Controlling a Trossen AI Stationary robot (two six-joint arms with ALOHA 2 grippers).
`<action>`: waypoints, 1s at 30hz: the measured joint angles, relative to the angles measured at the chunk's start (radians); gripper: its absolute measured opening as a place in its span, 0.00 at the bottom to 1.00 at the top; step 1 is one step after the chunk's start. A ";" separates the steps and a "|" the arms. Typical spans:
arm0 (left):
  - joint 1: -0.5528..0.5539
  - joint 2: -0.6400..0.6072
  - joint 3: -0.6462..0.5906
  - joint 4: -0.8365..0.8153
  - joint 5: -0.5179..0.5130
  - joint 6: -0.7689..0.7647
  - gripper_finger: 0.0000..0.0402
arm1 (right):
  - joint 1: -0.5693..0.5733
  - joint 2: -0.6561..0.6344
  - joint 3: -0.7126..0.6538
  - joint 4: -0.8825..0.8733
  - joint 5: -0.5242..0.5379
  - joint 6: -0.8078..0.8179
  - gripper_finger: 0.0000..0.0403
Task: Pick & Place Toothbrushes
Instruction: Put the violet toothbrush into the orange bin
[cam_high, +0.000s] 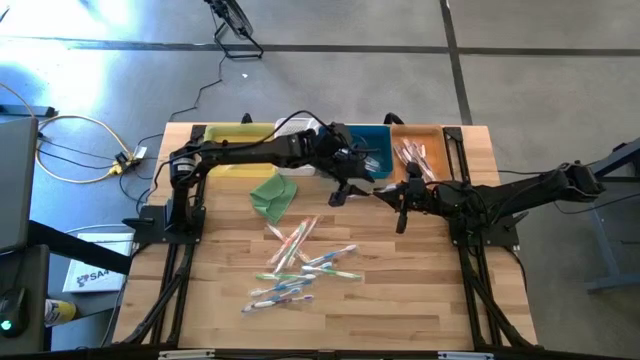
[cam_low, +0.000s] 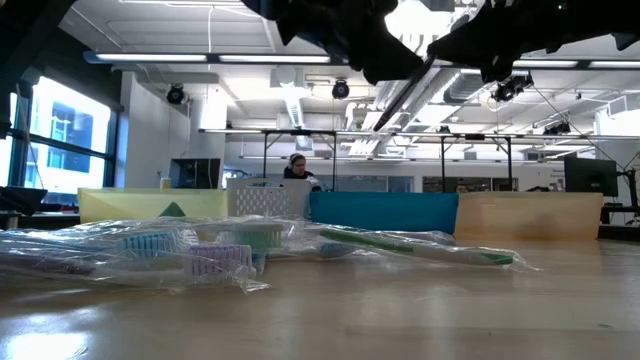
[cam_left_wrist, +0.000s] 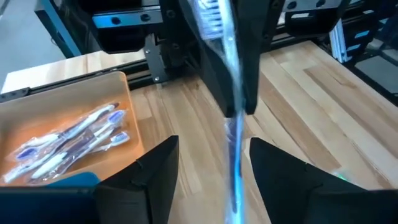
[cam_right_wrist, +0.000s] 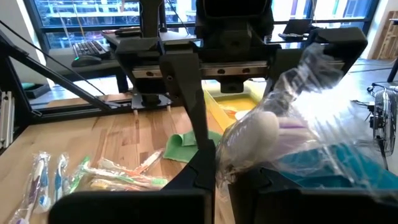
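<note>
The right claw (cam_high: 385, 192) pinches a purple and white toothbrush in clear wrapper (cam_left_wrist: 231, 127) above the wooden table (cam_high: 400, 300); the left claw (cam_high: 345, 190) is spread beside it. A weak pinch risks dropping it short of the bins.

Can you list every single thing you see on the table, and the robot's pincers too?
Loose toothbrushes: a dozen or so, mixed colours, wrapped, table middle.
Yellow bin: one, back edge.
White basket: one, between yellow and blue bins.
Blue bin: one, back edge.
Orange bin: one, back edge, several toothbrushes inside.
Green cloth: one, folded, before the yellow bin.
Handed-over toothbrush: one, purple and white.
Left pincer: open around it.
Right pincer: shut on it.
</note>
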 joint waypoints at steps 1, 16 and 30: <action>0.000 0.000 0.000 0.003 0.001 -0.006 0.48 | 0.000 0.000 0.000 0.000 0.000 0.000 0.03; -0.013 -0.107 -0.063 0.038 -0.192 0.101 0.49 | 0.000 -0.019 0.000 -0.075 0.115 0.038 0.03; 0.001 -0.538 -0.673 0.403 -0.187 0.106 0.49 | 0.000 -0.059 0.005 -0.133 0.284 0.252 0.03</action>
